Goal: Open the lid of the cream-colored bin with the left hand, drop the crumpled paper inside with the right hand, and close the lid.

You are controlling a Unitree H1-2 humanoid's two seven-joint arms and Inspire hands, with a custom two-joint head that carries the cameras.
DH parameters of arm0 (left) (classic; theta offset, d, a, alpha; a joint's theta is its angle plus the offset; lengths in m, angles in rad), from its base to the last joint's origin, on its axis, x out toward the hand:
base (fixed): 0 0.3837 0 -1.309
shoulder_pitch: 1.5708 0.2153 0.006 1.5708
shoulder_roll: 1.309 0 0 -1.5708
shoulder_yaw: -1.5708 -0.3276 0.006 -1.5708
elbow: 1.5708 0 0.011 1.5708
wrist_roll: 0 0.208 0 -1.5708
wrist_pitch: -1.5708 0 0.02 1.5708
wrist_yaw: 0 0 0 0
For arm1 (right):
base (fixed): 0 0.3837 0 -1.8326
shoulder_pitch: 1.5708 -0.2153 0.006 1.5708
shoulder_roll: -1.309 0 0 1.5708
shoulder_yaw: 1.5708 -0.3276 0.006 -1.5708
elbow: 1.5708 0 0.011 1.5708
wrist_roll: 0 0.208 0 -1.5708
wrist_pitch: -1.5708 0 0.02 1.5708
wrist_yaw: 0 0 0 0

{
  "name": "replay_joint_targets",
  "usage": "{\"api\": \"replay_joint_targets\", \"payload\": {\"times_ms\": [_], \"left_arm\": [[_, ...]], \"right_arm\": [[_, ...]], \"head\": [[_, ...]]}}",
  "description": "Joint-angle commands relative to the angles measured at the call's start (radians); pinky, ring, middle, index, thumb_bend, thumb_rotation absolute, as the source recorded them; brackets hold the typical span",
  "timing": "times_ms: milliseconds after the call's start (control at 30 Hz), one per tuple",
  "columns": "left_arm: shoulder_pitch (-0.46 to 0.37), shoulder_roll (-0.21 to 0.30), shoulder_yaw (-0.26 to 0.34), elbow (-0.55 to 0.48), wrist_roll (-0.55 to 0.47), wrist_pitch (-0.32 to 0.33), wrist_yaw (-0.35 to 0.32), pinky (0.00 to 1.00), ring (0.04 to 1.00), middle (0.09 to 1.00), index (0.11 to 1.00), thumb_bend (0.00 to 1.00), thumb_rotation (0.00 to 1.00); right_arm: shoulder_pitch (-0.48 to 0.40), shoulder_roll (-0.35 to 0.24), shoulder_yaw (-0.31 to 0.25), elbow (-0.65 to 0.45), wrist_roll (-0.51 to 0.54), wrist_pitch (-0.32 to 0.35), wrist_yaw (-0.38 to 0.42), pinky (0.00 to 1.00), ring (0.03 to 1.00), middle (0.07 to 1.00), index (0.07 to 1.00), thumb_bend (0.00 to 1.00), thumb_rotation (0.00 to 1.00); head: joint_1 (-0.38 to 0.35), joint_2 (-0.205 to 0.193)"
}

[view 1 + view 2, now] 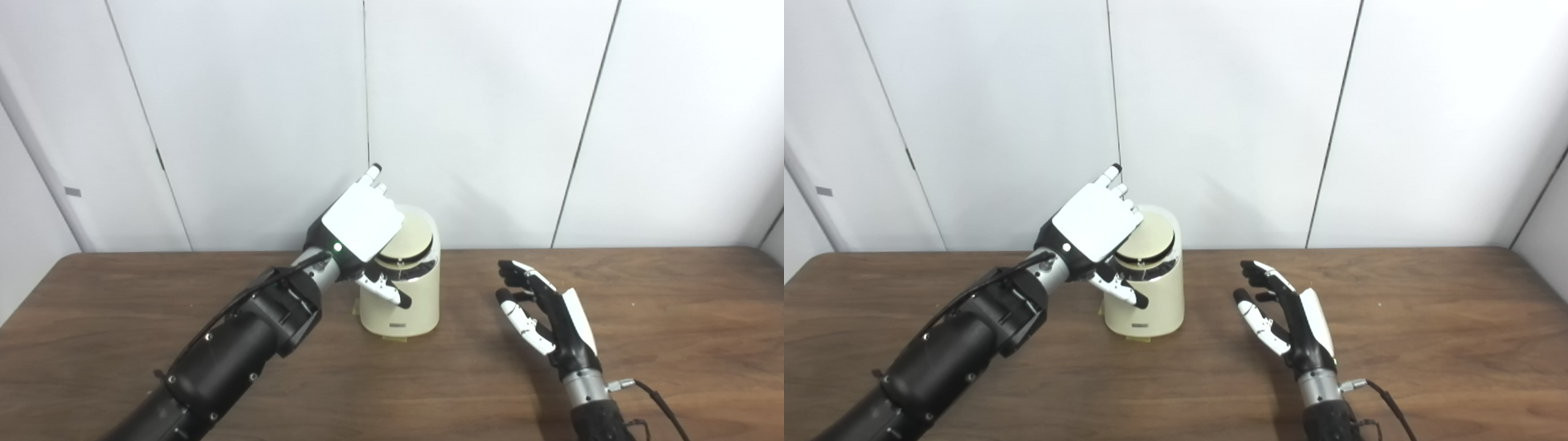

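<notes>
The cream-colored bin [407, 306] stands upright on the brown table, near the back wall at centre. Its round lid [410, 239] stands slightly raised above a shiny rim. My left hand [364, 229] hovers over the bin's left top edge, fingers spread and pointing up and away, thumb hanging down in front of the bin's upper wall. It holds nothing. My right hand [542, 315] rests to the right of the bin, palm facing left, fingers apart and empty. No crumpled paper shows in either view.
The wooden table [674, 331] stretches wide to both sides and toward me. White wall panels [490, 122] rise just behind the bin. A small pale tab [355, 309] pokes out at the bin's lower left.
</notes>
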Motion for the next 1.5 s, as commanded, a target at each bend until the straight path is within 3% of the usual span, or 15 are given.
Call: {"api": "replay_joint_targets", "payload": {"times_ms": [0,133,400,500,1467], "left_arm": [[-0.017,0.020,-0.001,-0.028,0.010,-0.013,-0.004,1.00,0.870,0.799,0.776,1.00,1.00],[0.004,0.023,-0.010,-0.044,0.026,-0.033,-0.041,1.00,0.879,0.809,0.799,0.99,1.00],[0.042,0.025,-0.024,-0.030,0.035,-0.046,0.008,1.00,0.862,0.791,0.800,0.98,1.00],[0.048,0.024,-0.027,-0.030,0.038,-0.048,0.017,1.00,0.858,0.788,0.796,0.98,1.00],[0.081,0.053,-0.080,-0.064,0.032,-0.087,-0.004,1.00,0.863,0.787,0.784,0.94,1.00]], "right_arm": [[-0.028,0.001,-0.004,-0.041,0.000,-0.005,-0.004,0.68,0.776,0.785,0.785,0.18,0.74],[-0.026,0.003,-0.006,-0.045,0.005,0.004,0.000,0.69,0.778,0.789,0.789,0.18,0.75],[-0.025,0.005,-0.005,-0.052,-0.003,0.006,-0.005,0.68,0.774,0.786,0.785,0.17,0.69],[-0.025,0.003,-0.003,-0.053,-0.011,0.009,-0.005,0.68,0.777,0.789,0.789,0.18,0.74],[-0.027,0.009,-0.005,-0.055,0.009,0.015,0.003,0.69,0.782,0.793,0.794,0.21,0.75]], "head": [[-0.001,0.000],[-0.001,0.001],[-0.004,0.005],[-0.004,0.005],[-0.006,0.012]]}}
